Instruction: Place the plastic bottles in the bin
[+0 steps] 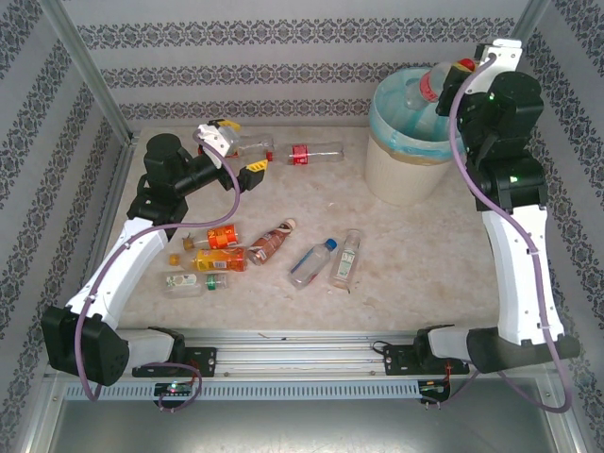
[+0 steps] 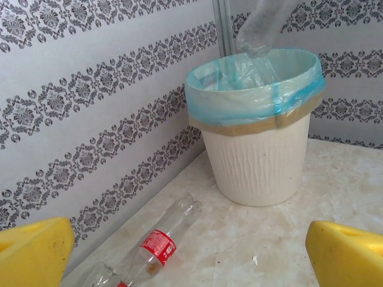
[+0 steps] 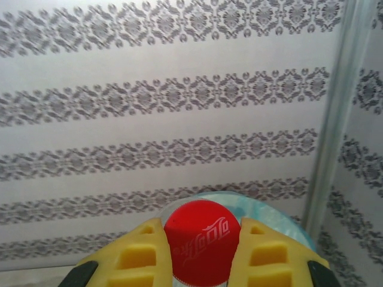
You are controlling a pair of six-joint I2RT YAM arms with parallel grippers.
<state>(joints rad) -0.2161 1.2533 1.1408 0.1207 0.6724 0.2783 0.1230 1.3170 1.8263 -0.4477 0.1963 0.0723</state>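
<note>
Right claw (image 3: 200,226) pinches a clear red-capped bottle (image 2: 261,30) over the bin (image 2: 257,161); left claw (image 2: 190,254) gapes.

Top external view, high at the near edge, looking down on the whole table (image 1: 425,255), left wrist view, high over the tabletop, facing the bin (image 2: 257,161) at middle range, right wrist view, facing the patterned wall (image 3: 179,89), bin common to the first two.

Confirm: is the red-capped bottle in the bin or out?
Out: the right hand grips its red cap, holding the bottle above the bin.
</note>
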